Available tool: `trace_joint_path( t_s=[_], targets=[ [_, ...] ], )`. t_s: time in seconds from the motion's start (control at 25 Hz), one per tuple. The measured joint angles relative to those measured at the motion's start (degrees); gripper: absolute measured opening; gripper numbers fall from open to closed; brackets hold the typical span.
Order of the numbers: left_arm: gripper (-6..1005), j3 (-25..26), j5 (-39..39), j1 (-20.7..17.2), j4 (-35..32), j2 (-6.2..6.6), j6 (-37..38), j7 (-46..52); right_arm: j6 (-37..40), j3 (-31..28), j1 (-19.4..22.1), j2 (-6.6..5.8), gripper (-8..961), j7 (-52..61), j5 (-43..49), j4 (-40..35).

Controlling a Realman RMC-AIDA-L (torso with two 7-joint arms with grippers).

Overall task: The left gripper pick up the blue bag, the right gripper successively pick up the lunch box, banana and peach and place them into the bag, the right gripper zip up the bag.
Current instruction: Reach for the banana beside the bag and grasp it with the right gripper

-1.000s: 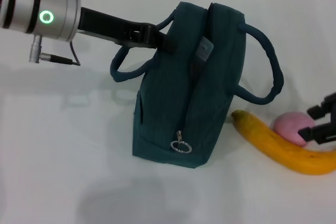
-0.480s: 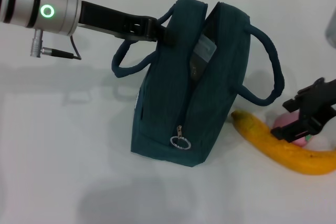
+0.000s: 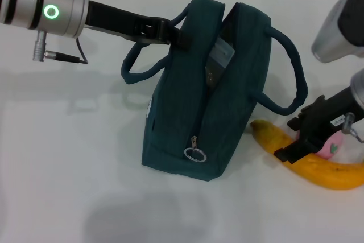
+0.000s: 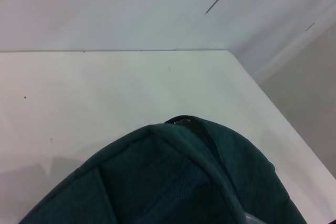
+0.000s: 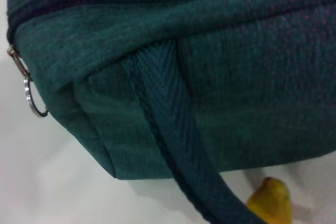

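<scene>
the blue bag (image 3: pixel 210 89) stands upright at the middle of the white table (image 3: pixel 68 163), its long axis running from about 12 o'clock down to 6 o'clock, with the zipper's metal ring pull (image 3: pixel 195 155) at the 6 o'clock end. the top is parted at the far end, and the lunch box (image 3: pixel 219 61) shows inside the gap. the left gripper (image 3: pixel 173 32) reaches in from 10 o'clock and is clamped on the bag's left top edge beside the left loop handle (image 3: pixel 139 66).

the banana (image 3: pixel 310 163) lies on the table at the bag's 4 o'clock, its long axis running from 10 o'clock to 4 o'clock, one tip pointing at the bag's right side and just beside it. the right gripper (image 3: pixel 293 143) sits low over the banana's middle; whether its jaws are apart or together i cannot tell. the pink peach (image 3: pixel 331 147) is just behind the banana, partly covered by that gripper's black body.

the right wrist view shows the bag's side, a handle strap and the banana's tip (image 5: pixel 270 200).
</scene>
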State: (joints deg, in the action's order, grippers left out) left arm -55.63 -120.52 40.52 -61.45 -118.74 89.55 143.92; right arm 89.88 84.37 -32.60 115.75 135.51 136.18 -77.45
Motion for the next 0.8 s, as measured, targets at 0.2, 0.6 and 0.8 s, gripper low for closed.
trace_joint_path(
  t_s=[0.2, 0.6, 0.8],
  targets=[
    [51, 0.00, 0.01, 0.00, 0.10, 0.07, 0.01, -0.22, -1.56, 1.11, -0.85, 0.06, 790, 0.32, 0.09, 1.79],
    [52, 0.00, 0.08, 0.00, 0.02, 0.18, 0.01, -0.29, -4.28, 2.58, -2.96, 0.09, 738, 0.30, 0.29, 7.66],
    [52, 0.00, 0.11, 0.00, -0.07, 0.17, 0.01, -0.31, -4.51, 2.65, -3.51, 0.06, 698, 0.33, 0.78, 8.58]
  ],
)
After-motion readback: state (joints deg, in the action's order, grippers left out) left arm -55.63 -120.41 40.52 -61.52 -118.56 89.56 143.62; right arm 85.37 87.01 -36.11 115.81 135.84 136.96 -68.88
